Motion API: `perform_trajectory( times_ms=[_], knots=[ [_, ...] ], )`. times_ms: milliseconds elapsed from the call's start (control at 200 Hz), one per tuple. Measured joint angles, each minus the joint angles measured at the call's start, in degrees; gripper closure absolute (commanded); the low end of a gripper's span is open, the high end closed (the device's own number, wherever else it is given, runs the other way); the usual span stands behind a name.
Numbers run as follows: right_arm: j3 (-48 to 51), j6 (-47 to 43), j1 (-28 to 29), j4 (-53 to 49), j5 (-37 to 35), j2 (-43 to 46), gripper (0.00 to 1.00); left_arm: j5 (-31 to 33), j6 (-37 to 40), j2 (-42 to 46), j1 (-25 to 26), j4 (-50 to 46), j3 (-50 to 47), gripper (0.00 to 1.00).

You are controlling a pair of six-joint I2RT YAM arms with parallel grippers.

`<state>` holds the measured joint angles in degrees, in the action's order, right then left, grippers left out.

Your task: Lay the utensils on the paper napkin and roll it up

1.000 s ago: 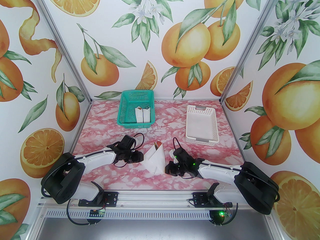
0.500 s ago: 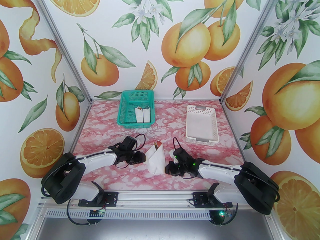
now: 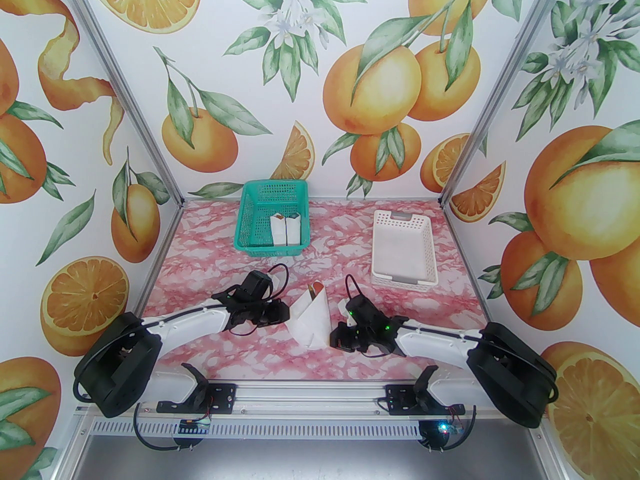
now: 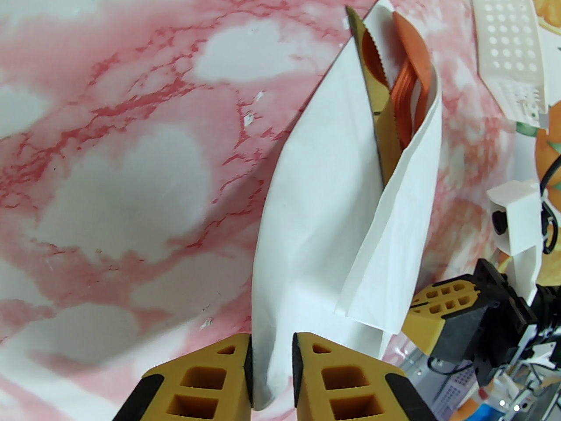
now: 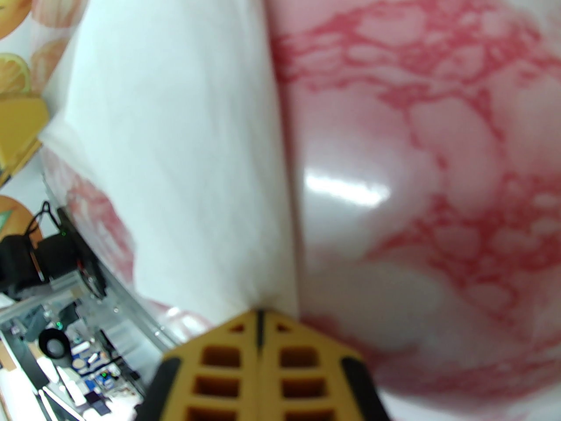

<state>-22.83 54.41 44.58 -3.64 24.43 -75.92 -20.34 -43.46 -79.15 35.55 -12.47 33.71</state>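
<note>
Left gripper: yellow fingers pressed on the near end of the paper napkin, one on each side of its fold.
Right gripper: jaws together, tips at the napkin's edge; whether any paper is pinched cannot be told.
Paper napkin: a loose cone lying on the pink marble table, between the two grippers.
Utensils: a serrated olive knife and orange pieces poke from the cone's far open end.
Green basket: holds two white wrapped bundles.
</note>
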Motion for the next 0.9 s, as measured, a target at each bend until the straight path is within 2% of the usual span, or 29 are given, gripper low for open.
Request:
perform_trajectory(
  times_ms=[170,435,896],
  knots=[
    [0.00,-0.02,0.00,-0.02,0.00,0.00,1.00,-0.09,-0.07,0.85,0.00,-0.35,0.04,0.90],
    [0.00,-0.02,0.00,-0.04,0.00,0.00,1.00,-2.23,-0.09,1.16,0.52,-0.44,1.62,0.92],
    [-0.07,-0.02,0.00,-0.20,0.00,0.00,1.00,-5.51,-1.40,-2.10,5.22,1.05,8.15,0.92]
  ],
)
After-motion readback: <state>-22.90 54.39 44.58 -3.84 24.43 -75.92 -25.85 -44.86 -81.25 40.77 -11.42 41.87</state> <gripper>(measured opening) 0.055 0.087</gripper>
